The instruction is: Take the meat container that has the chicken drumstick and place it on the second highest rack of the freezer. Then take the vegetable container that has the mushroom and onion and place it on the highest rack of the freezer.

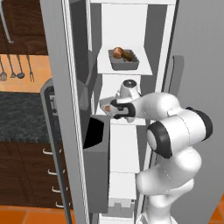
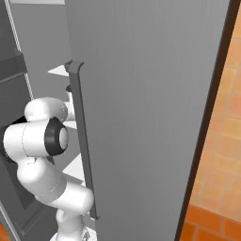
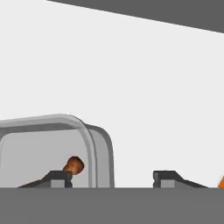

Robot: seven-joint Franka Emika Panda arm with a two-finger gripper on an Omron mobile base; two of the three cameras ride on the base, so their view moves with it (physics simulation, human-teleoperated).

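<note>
The freezer point(image 1: 127, 87) fills mid-frame; the vegetable container point(image 1: 124, 59) sits upper centre on a rack. Below, the gripper point(image 3: 112, 179), jaws spread and empty, straddles the meat container's point(image 3: 98, 153) wall, apparently; withdrawing crookedly could drag the chicken drumstick point(image 3: 73, 165) off.

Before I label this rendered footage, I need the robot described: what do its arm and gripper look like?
The arm is glossy white with rounded, bulbous segments and dark grey to black joint rings. The gripper has two small dark, blocky finger tips. No cables or markings show.
</note>
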